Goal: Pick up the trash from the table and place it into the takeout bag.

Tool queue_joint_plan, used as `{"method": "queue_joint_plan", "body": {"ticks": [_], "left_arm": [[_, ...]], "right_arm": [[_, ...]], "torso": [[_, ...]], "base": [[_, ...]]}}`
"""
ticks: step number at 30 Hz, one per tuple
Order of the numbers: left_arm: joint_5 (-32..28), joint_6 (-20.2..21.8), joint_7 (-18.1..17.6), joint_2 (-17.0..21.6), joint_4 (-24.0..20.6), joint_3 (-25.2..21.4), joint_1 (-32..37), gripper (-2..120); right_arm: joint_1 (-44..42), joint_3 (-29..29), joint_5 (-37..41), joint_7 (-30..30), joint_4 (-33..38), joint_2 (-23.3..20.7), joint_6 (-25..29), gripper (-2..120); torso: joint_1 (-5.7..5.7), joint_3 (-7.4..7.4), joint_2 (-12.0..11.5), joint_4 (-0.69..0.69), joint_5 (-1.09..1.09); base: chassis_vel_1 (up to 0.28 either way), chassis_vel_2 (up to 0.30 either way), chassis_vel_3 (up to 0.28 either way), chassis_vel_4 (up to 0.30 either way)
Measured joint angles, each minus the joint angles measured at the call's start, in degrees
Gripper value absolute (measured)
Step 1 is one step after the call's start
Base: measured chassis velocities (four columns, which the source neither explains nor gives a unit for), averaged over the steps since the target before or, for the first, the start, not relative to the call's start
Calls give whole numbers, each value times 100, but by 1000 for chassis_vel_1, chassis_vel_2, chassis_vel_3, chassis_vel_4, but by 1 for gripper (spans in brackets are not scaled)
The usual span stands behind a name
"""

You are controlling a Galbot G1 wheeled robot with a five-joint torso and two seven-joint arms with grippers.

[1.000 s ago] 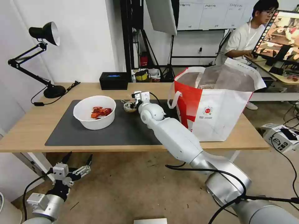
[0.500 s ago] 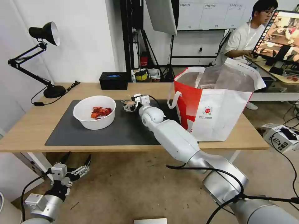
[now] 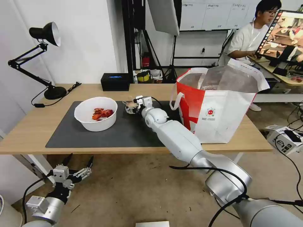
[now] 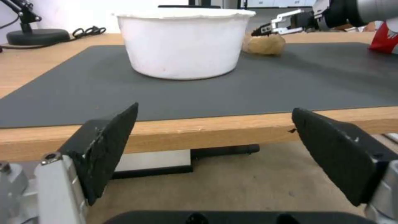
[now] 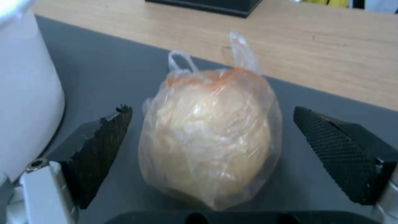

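Straddling small clear bag [image 5: 209, 146], jaws wide.

The head camera looks forward and down from above, taking in the whole surface [image 3: 31, 132] from some way off. The left wrist camera sits low, below the surface edge, facing across the mat [image 4: 248, 90] toward the bowl [image 4: 184, 43]. The right wrist camera hangs close over the small bag [image 5: 209, 133]. All three share bowl and small bag.

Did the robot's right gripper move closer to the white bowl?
No. The right gripper moved down, staying beside the white bowl, now straddling the small bag.
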Motion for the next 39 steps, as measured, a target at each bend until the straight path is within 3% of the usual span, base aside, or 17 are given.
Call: {"method": "queue_joint_plan", "body": {"ticks": [16, 19, 26, 35, 39], "left_arm": [[-9, 0, -2, 60, 2, -33, 16, 100], [-37, -2, -5, 87, 7, -66, 21, 100], [-36, -4, -5, 50, 2, -9, -6, 100], [-31, -8, -11, 43, -20, -31, 15, 100], [-13, -27, -12, 29, -45, -9, 40, 100]], "right_arm": [[-111, -30, -3, 24, 172, 1, -441, 51], [-105, -15, 5, 43, 197, -2, -492, 32], [-119, 0, 126, 138, 466, -53, -513, 9], [-306, -18, 288, 457, 1383, -456, -622, 4], [-479, -69, 368, 688, 1986, -833, -602, 4]], "torso": [[0, -1, 0, -1, 0], [0, 0, 0, 0, 0], [0, 0, 0, 0, 0], [0, 0, -1, 0, 0], [0, 0, 0, -1, 0]], "base": [[0, 0, 0, 0], [0, 0, 0, 0], [0, 0, 0, 0], [0, 0, 0, 0], [0, 0, 0, 0]]}}
